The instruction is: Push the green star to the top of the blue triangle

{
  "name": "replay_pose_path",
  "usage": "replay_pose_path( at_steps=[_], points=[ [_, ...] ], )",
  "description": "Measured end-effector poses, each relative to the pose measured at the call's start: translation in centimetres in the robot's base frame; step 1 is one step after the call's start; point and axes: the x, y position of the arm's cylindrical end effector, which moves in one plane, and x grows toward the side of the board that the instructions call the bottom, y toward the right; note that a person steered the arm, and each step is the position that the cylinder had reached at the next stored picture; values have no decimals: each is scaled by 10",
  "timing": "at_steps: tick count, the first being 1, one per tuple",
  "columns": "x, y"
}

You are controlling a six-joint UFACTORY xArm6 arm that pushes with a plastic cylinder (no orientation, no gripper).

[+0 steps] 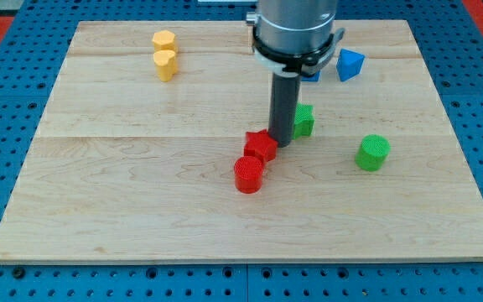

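Note:
The green star sits near the board's middle, partly hidden behind my rod. My tip rests on the board just left of and below the star, right beside the red star. The blue triangle lies at the view's upper right, above and to the right of the green star. A second blue block shows beside it, mostly hidden behind the arm.
A red cylinder lies just below the red star. A green cylinder sits at the right. Two yellow blocks stand at the upper left. The wooden board ends in a blue pegboard surround.

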Motion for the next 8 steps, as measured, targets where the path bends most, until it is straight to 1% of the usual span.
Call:
replay_pose_path(
  at_steps=[1, 2, 4, 5, 8],
  points=[
    [44, -39],
    [67, -54],
    [58, -27],
    [44, -15],
    [40, -13]
  ],
)
